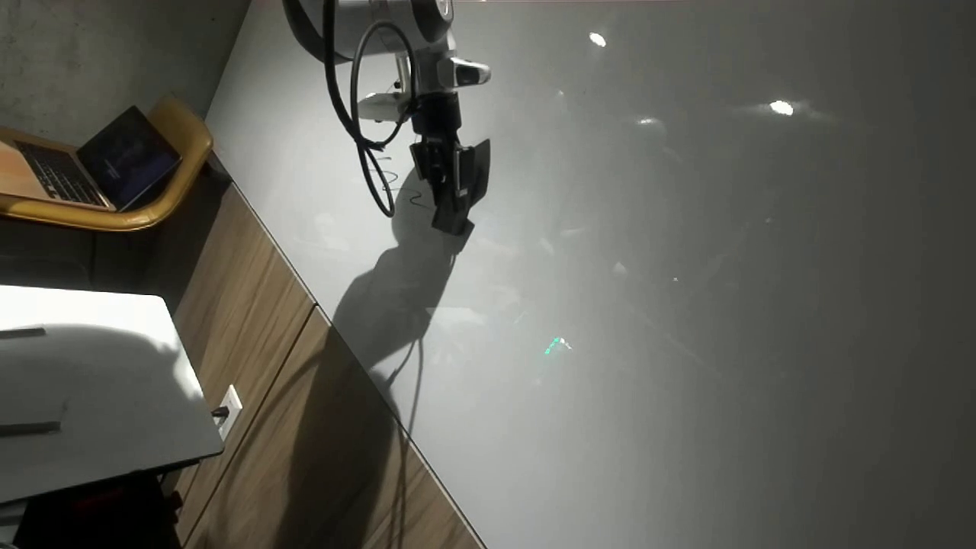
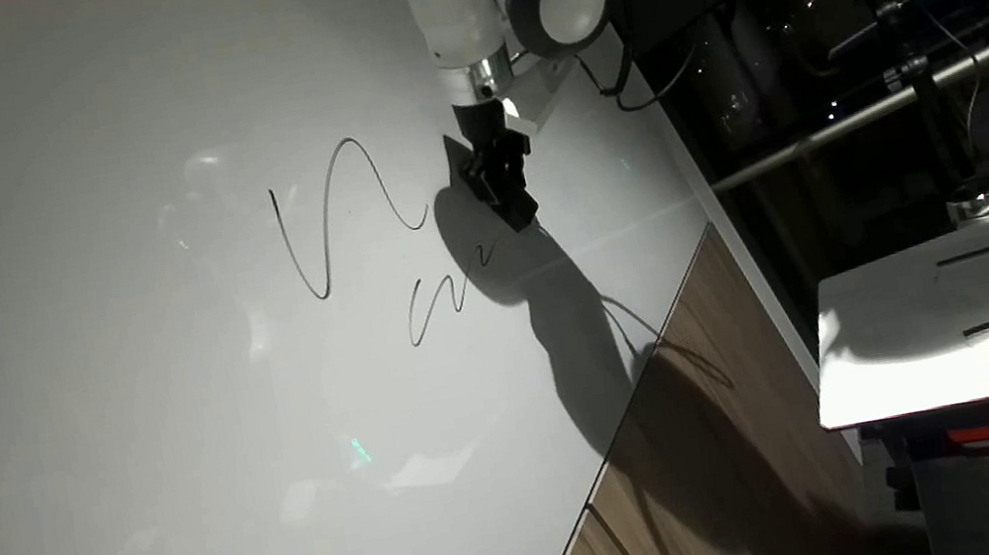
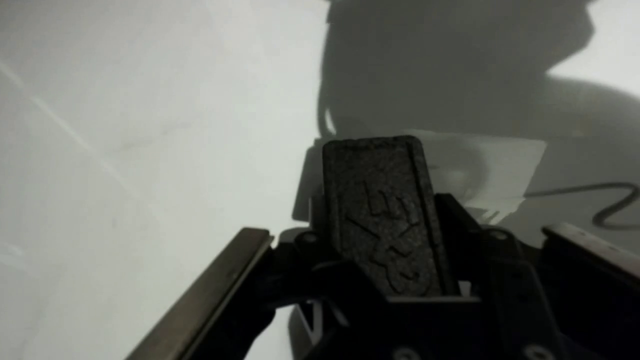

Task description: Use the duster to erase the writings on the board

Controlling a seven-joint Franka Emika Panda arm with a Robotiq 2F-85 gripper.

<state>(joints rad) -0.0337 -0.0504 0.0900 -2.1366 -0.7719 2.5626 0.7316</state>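
The jaws are clamped on the duster [image 3: 380, 212], held at the board [image 2: 131, 449] near one end of the small squiggle [image 2: 455, 292]; whether its face touches the board, I cannot tell. The step in hand looks like positioning for a wipe. Next, the duster should be pressed flat and swept along the squiggle, then over the large zigzag [image 2: 325, 213], both plainly visible.

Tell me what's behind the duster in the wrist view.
Behind the duster is the board, partly shaded, with some of the writings showing at the picture's right. Whatever patch the duster itself covers cannot be seen.
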